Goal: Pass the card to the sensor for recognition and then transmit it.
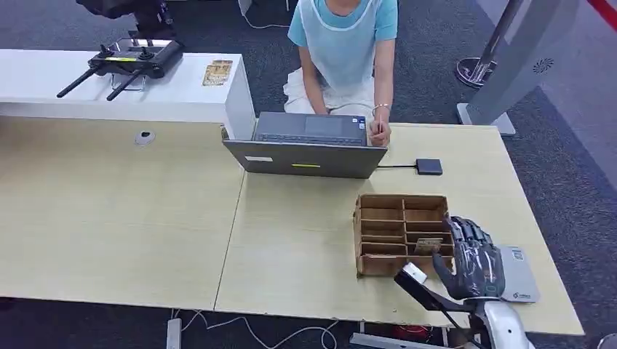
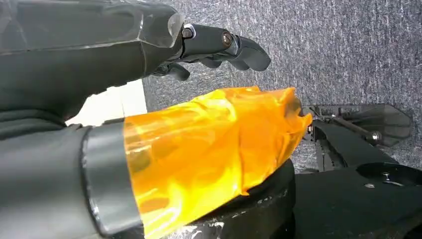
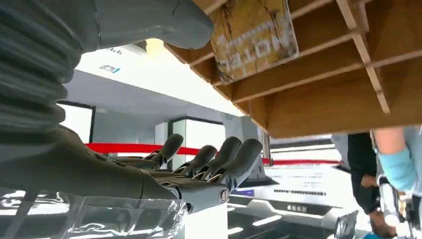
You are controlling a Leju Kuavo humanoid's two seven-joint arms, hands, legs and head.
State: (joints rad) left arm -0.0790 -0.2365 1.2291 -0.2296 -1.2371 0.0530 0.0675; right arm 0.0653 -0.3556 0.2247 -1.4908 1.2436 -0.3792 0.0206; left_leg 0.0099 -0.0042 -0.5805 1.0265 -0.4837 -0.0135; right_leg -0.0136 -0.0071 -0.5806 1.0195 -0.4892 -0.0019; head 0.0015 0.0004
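Head view, right hand (image 1: 474,258) open, beside box (image 1: 400,234) edge

Divider walls (image 1: 402,234) hem card (image 1: 428,246); open tabletop (image 1: 298,240) alongside.

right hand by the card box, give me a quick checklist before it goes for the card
1. Right hand empty, fingers apart: ok.
2. Card sits in a compartment of the cardboard box on the side near the hand: ok.
3. Hand touching the card: not ok, it is beside the box.
4. Grey sensor pad lies flat beside the hand: ok.
5. Person's hand is at the laptop, away from the box: ok.
6. Left hand holds nothing: ok.
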